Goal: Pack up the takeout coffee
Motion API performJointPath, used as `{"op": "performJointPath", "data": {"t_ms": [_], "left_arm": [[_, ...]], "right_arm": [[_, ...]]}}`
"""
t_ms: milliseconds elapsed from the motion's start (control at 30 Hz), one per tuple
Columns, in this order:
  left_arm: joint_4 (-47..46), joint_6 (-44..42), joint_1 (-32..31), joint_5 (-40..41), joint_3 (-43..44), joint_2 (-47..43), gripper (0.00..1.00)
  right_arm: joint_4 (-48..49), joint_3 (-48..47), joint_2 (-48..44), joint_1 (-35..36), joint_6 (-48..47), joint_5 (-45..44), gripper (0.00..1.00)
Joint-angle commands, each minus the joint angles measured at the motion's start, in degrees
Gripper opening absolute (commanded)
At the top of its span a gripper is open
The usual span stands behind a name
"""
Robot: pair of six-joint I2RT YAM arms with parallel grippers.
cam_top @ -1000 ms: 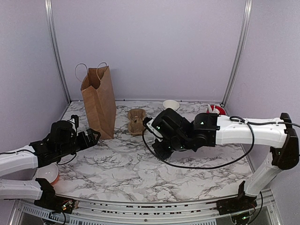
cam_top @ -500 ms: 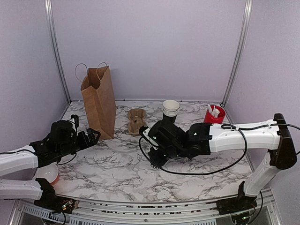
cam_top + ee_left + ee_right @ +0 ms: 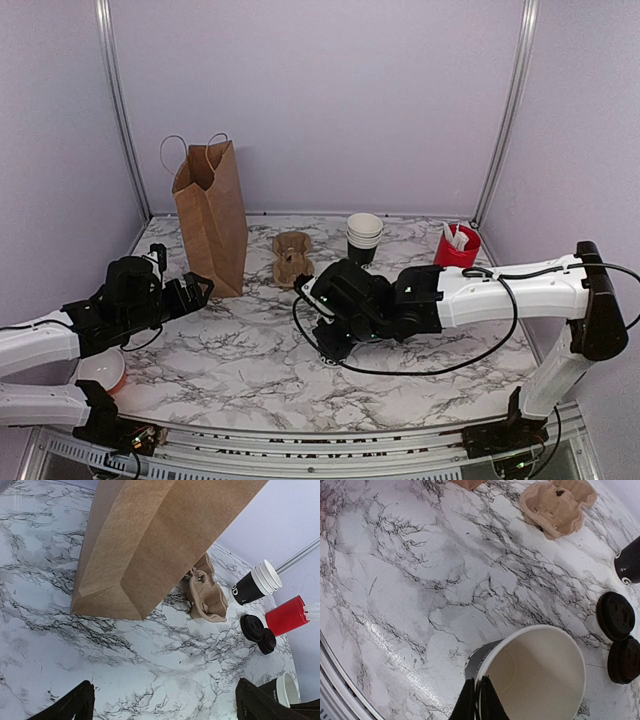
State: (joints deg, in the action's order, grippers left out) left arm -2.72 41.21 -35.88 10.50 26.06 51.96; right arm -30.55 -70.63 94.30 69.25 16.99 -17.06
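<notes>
My right gripper (image 3: 481, 700) is shut on the rim of the takeout coffee's cup (image 3: 540, 675), a single black paper cup with a white inside and no lid on it. One finger is inside the rim and one outside, and the cup leans slightly, low over the marble table (image 3: 240, 350). In the left wrist view the same cup (image 3: 285, 690) shows at the lower right. Two loose black lids (image 3: 616, 616) (image 3: 624, 660) lie side by side just beyond it. My left gripper (image 3: 165, 700) is open and holds nothing, near the foot of the brown paper bag (image 3: 212, 215).
A stack of lidless black cups (image 3: 364, 237) stands at the back centre. A brown pulp cup carrier (image 3: 291, 257) lies between it and the bag. A red cup with packets (image 3: 457, 247) is at the back right. A white bowl (image 3: 100, 370) sits at the near left edge.
My right arm has swung left and lowered toward the middle of the table with the cup, uncovering the cup stack and red cup. The left arm has stayed put.
</notes>
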Motion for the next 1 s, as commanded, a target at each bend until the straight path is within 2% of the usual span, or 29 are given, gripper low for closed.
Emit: {"op": "performJointPath", "data": {"t_ms": [0,367,733,900,967], "left_arm": [[0.2,0.1,0.4,0.1,-0.2,-0.6,0.99],[0.2,-0.1,0.3,0.1,-0.2,-0.5,0.99],[0.3,-0.2,0.3,0.1,-0.1,-0.4,0.99],[0.3,-0.3,0.4,0.2,0.2,-0.3,0.99],[0.2,-0.3,0.4,0.1,0.3,-0.2,0.99]], "right_arm": [[0.1,-1.8,0.5,0.3,0.0,-0.7,0.07],[-1.2,-4.0,0.2,0.4,-0.3,-0.7,0.13],[-6.6,-10.3,-1.7,-0.8,-0.9,-0.7,0.31],[-7.4,-8.4,-5.0,-7.2,-1.0,-0.9,0.40],[-7.2,-7.0,-5.3,-10.2,-1.7,-0.9,0.49]]}}
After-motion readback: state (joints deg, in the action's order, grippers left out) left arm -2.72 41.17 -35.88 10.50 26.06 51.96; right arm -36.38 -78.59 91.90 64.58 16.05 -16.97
